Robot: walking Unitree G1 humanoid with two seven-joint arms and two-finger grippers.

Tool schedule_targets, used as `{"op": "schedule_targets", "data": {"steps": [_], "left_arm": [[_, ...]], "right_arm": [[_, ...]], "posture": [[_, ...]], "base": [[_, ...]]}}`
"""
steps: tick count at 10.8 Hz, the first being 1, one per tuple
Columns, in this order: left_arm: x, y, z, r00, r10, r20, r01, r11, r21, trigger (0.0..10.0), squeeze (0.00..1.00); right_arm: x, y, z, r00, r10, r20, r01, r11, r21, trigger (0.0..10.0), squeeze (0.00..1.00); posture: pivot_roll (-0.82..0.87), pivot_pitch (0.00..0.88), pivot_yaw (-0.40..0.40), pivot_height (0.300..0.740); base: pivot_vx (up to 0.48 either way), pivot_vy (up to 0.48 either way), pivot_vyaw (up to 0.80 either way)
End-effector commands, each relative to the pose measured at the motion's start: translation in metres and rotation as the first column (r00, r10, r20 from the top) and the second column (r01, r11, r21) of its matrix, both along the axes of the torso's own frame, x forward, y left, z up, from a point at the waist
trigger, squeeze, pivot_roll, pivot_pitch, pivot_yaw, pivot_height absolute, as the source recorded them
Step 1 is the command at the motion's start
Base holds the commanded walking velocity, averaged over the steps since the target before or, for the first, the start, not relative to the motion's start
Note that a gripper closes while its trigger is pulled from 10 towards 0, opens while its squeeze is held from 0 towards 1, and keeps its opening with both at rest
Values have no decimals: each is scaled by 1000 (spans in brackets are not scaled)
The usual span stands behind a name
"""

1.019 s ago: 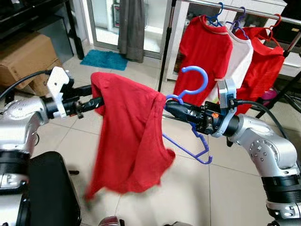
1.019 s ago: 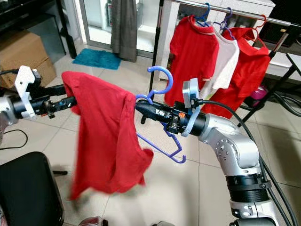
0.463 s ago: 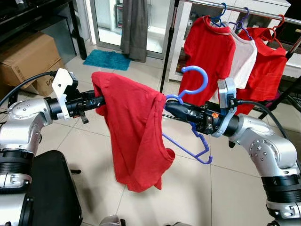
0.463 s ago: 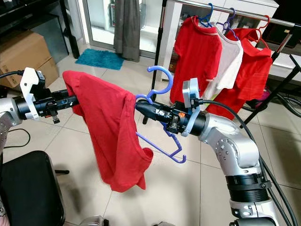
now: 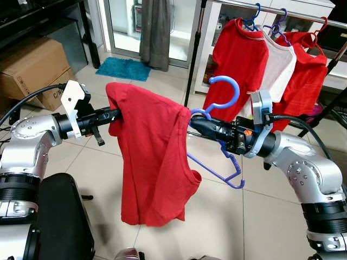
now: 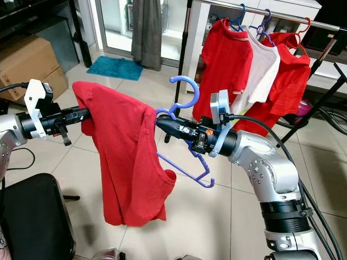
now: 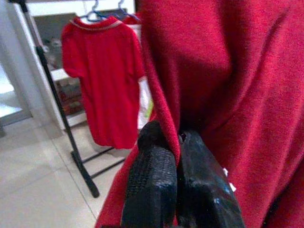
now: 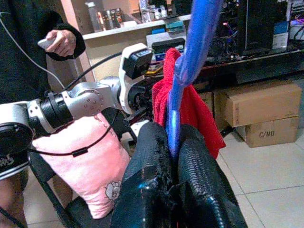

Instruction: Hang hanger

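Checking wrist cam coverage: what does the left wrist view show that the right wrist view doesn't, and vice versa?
Left wrist view alone: the clothes rack with a hung red shirt, and the left hand shut on the red T-shirt.

Right wrist view alone: the right hand shut on the blue hanger, the left arm seen from across, a pink cushion, cardboard boxes, and a person's hand holding a small device.

Both: the red T-shirt and tiled floor.
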State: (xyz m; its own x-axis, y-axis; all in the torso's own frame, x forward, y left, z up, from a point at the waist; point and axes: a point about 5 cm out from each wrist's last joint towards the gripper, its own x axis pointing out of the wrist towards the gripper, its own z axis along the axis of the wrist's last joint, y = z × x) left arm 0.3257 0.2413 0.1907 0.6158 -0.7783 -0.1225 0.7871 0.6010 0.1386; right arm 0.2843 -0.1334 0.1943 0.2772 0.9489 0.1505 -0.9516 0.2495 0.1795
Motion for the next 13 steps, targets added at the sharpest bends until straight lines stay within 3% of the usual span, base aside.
{"op": "schedule_targets", "data": {"steps": [1,6,10,13], "left_arm": [[0,2,2,999,20,26,-19,1000,-22,0,0],[-8,30,8,979,184,84,-177,981,-81,0,0],[-8,63,25,910,379,167,-363,924,-118,0,0],[-7,80,27,855,483,187,-471,876,-106,0,0]], "right_arm": [[1,1,14,997,7,72,-8,1000,19,10000,0],[10,-5,16,994,-69,82,66,997,32,10000,0],[16,-6,14,993,-87,79,85,996,27,10000,0],[17,-7,13,992,-99,78,97,995,27,10000,0]], "posture": [[-71,0,-33,740],[-64,0,-43,740],[-53,0,-53,740],[-56,0,-49,740]], "base": [[0,0,0],[0,0,0],[0,0,0],[0,0,0]]}}
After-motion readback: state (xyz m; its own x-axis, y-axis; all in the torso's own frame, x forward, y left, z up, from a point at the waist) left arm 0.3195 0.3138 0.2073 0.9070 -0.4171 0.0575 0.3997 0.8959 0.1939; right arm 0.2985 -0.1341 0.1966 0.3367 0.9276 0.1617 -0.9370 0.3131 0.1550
